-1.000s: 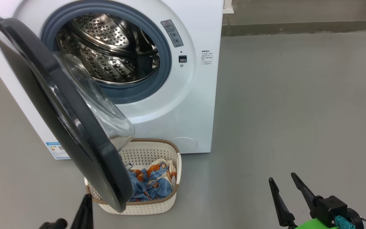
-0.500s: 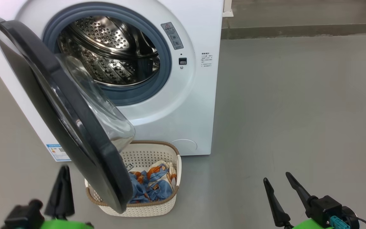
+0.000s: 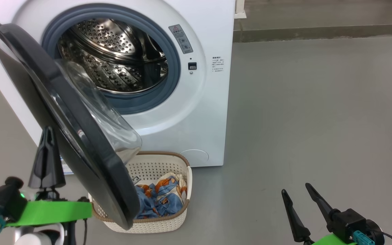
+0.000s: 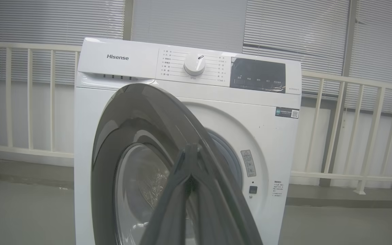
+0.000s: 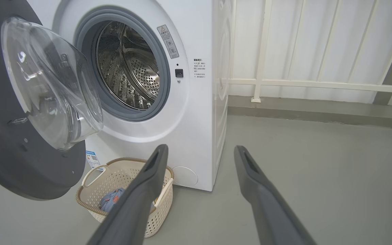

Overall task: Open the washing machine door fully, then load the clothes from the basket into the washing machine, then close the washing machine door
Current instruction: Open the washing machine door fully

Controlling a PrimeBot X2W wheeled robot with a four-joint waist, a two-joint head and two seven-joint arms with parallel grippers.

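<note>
The white washing machine (image 3: 199, 112) stands with its steel drum (image 3: 114, 58) exposed. The washing machine door (image 3: 80, 136), black-rimmed with a clear glass bowl (image 5: 49, 85), hangs part-way open over the cream basket (image 3: 182, 160). Blue and orange clothes (image 3: 158, 197) lie in the basket. My left gripper (image 3: 48, 132) is shut and empty, upright just left of the door's outer face. In the left wrist view its closed fingers (image 4: 189, 160) point at the door's edge (image 4: 141, 112). My right gripper (image 3: 295, 188) stands open and empty low at the right, well away from the basket (image 5: 121, 170).
Grey floor (image 3: 318, 102) stretches wide to the right of the machine. A low kerb (image 3: 318, 32) runs along the back, and a white railing (image 5: 318, 85) stands behind the machine.
My left gripper has risen from the bottom edge and moved left and up beside the door's outer face. The right gripper and the door stay as they were.
</note>
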